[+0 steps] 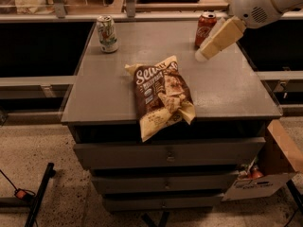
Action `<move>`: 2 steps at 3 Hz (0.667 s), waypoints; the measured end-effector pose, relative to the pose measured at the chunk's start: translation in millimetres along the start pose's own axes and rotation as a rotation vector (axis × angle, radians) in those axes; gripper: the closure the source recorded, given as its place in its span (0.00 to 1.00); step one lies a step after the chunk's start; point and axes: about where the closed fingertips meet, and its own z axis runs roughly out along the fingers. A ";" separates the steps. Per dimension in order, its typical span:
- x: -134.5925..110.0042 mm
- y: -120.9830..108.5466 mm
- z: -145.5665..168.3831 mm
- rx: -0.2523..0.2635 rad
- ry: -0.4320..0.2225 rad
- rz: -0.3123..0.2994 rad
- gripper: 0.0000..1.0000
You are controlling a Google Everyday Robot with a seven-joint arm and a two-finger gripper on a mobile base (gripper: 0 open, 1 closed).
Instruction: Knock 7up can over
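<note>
The 7up can (107,33), white and green with a silver top, stands upright at the far left corner of the grey cabinet top (227,93). My gripper (204,54) hangs on the cream arm at the far right, just in front of a red cola can (205,29), far to the right of the 7up can. A brown snack bag (162,94) lies between them near the front edge, hanging partly over it.
The cabinet has several drawers (168,152) below the top. A cardboard box (265,169) sits on the floor at the right. A dark stand leg (40,193) lies at the lower left. Shelving runs behind the cabinet.
</note>
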 end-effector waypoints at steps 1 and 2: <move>-13.0 -11.4 31.5 -0.005 -0.092 0.008 0.00; -22.3 -37.9 77.8 0.004 -0.177 0.034 0.00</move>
